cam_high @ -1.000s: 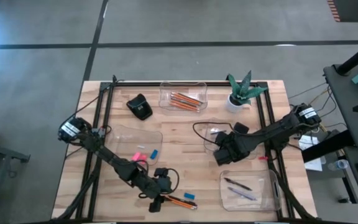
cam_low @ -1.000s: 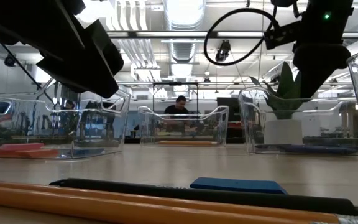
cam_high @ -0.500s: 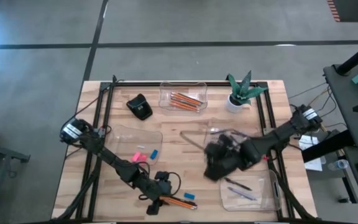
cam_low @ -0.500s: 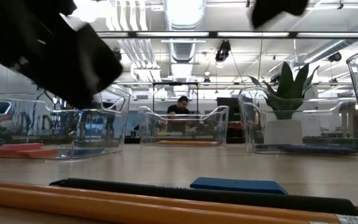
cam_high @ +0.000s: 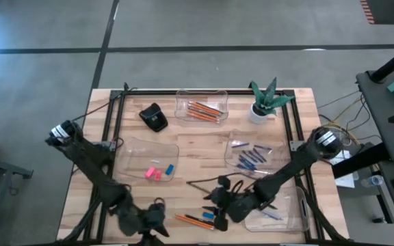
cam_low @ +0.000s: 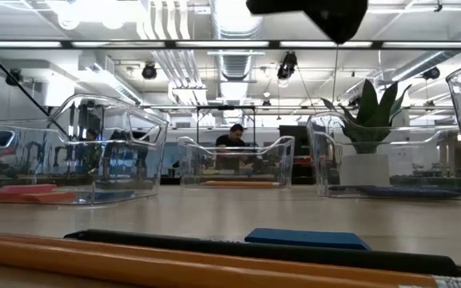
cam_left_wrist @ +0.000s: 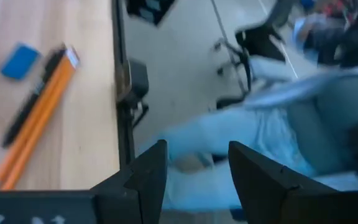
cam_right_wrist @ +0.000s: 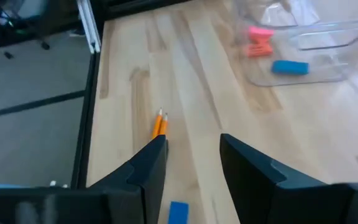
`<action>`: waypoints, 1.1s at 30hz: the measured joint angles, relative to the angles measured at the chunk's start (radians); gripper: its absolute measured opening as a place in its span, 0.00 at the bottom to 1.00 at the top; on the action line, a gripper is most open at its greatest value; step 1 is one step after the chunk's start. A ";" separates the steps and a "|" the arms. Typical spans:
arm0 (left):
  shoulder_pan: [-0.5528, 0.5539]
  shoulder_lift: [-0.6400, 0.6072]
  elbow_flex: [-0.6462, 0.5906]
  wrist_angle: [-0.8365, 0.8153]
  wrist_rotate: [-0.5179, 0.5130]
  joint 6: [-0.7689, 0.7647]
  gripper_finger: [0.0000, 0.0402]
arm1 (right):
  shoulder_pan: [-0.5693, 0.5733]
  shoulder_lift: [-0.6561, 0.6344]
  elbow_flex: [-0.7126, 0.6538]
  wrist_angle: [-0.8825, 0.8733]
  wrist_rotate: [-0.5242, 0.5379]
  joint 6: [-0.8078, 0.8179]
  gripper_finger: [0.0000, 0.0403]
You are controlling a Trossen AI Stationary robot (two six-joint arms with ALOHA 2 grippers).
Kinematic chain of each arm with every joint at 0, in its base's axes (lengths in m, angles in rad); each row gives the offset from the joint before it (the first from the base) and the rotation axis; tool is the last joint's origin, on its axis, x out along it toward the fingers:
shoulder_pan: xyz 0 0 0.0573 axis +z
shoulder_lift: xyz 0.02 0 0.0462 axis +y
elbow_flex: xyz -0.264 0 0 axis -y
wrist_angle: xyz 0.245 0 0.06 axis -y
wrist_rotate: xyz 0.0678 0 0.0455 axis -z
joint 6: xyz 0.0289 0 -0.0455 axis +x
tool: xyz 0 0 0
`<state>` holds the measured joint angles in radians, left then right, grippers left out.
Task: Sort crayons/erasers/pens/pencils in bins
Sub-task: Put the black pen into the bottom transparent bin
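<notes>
Two grippers swap roles. Left gripper (cam_high: 157,229) has pulled back past table edge, fingers apart, empty; pencils (cam_high: 195,221) and blue eraser (cam_high: 208,215) now lie ahead of right gripper (cam_high: 219,210), fingers spread, nothing between. Pickup passes to right arm.

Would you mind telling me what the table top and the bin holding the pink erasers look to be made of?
The table top looks like light wood: parallel planks with visible grain and a matte to satin finish. The bin with the pink erasers looks like clear, glossy plastic: the wood shows through its walls, and its rounded rim catches highlights. Glass seems unlikely but cannot be ruled out.
</notes>
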<state>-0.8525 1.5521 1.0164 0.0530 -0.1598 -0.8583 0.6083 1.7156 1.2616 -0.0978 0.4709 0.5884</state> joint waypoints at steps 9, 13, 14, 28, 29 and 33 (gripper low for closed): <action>-0.115 -0.066 -0.002 0.000 -0.297 0.000 0.39 | 0.000 0.253 0.245 -0.104 -0.063 -0.006 0.36; -0.137 -0.065 -0.002 0.011 -0.320 -0.002 0.39 | 0.003 0.373 0.385 -0.248 -0.065 0.005 0.36; -0.142 -0.065 -0.002 0.014 -0.320 -0.005 0.39 | 0.003 0.401 0.424 -0.288 -0.068 0.019 0.36; -0.193 -0.065 -0.007 0.017 -0.324 -0.082 0.39 | 0.000 0.667 0.825 -0.710 -0.052 0.041 0.33; -0.193 -0.065 -0.007 0.017 -0.325 -0.082 0.39 | 0.000 0.676 0.834 -0.727 -0.051 0.041 0.33; -0.193 -0.065 -0.008 0.017 -0.328 -0.082 0.39 | -0.005 0.687 0.843 -0.761 -0.046 0.056 0.33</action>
<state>-1.0451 1.4876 1.0088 0.0700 -0.4877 -0.9398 0.6029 2.4031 2.1045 -0.8589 0.4245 0.6446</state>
